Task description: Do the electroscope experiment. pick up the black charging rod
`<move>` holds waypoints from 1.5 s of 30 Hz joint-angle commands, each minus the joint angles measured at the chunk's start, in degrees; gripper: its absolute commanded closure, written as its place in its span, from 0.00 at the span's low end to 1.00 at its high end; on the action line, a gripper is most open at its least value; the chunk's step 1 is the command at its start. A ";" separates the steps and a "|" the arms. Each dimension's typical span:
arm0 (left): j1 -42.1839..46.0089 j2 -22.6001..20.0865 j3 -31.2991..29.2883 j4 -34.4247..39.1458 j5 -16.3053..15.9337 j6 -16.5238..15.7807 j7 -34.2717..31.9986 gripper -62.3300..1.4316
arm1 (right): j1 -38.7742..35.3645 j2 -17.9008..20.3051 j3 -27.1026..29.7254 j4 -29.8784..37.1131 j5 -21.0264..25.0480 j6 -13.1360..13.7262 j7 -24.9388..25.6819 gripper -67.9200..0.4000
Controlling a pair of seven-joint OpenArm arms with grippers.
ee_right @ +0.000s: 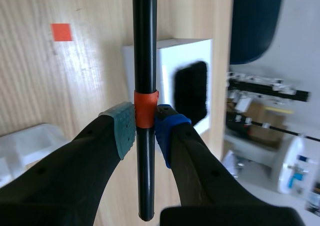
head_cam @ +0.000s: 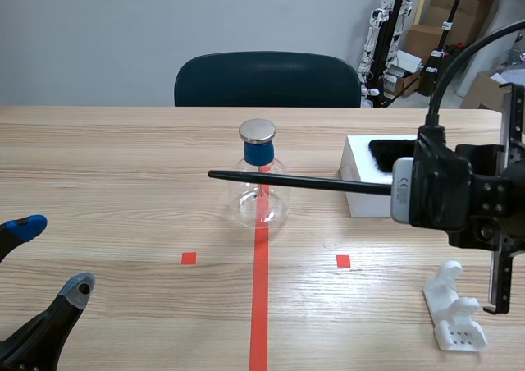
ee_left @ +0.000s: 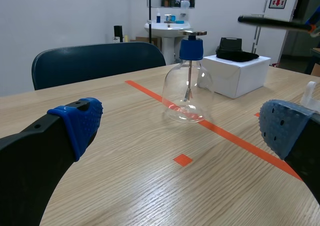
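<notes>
The black charging rod (head_cam: 299, 180) hangs level above the table, its tip in front of the electroscope flask (head_cam: 261, 189). My right gripper (ee_right: 145, 124) is shut on the rod (ee_right: 145, 51) at its orange band, pads pressed on both sides. The flask (ee_left: 186, 83) is clear glass with a blue stopper and a metal disc on top; it stands on the red tape line. Low at the near left, my left gripper (head_cam: 49, 256) is open, holding nothing. In the left wrist view the rod (ee_left: 272, 22) shows high, beyond the flask.
A white box (head_cam: 371, 174) with a black cloth (head_cam: 392, 153) on top sits right of the flask. A white plastic stand (head_cam: 454, 309) lies at the near right. A dark chair (head_cam: 267, 79) stands behind the table's far edge.
</notes>
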 commanded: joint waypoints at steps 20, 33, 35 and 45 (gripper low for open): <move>-0.28 -0.04 -0.20 0.63 -0.44 0.13 -1.18 0.00 | -29.03 -23.34 6.25 4.39 -43.74 -43.34 20.44 0.99; -0.28 -0.04 -0.20 0.63 -0.44 0.13 -1.18 0.00 | -39.15 -27.34 6.23 4.39 -53.92 -53.44 22.03 0.99; -0.28 -0.04 -0.20 0.63 -0.44 0.13 -1.18 0.00 | -39.95 -27.34 6.23 4.39 -54.10 -53.96 22.05 0.99; -0.28 -0.04 -0.20 0.63 -0.44 0.13 -1.18 0.00 | -39.91 -27.30 6.23 4.39 -54.01 -56.85 21.22 0.99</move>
